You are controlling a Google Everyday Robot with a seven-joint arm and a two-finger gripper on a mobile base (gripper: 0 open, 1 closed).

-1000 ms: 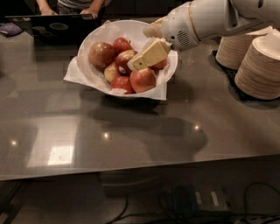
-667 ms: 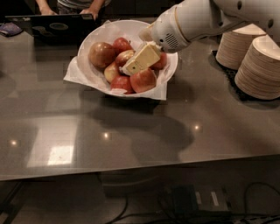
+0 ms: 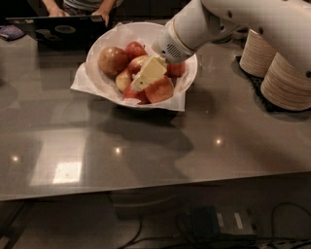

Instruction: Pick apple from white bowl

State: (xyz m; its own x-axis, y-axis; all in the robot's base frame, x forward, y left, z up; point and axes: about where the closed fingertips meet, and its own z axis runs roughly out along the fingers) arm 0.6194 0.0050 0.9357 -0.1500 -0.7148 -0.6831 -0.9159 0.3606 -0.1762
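Observation:
The white bowl [image 3: 189, 78], lined with white paper whose corners stick out, stands at the back middle of the grey table and holds several apples. My gripper [image 3: 148, 74], cream-coloured at the end of the white arm, reaches in from the right and sits low over the middle of the pile. It rests against a dark red, yellow-streaked apple [image 3: 137, 63], which it partly covers; no sticker shows. A duller brownish-green apple [image 3: 112, 59] lies at the left. A pinkish-red apple [image 3: 159, 90] lies at the front, just below the gripper.
Stacks of beige disposable plates [image 3: 286, 80] stand on a black mat at the right, close to the arm. An open laptop [image 3: 63, 26] with a person's hands [image 3: 102, 12] behind it is at the back left. The table's front edge [image 3: 146, 190] runs across; cables lie below.
The gripper has moved left and down, from the bowl's right side to the middle of the apple pile. The bowl and apples have not shifted.

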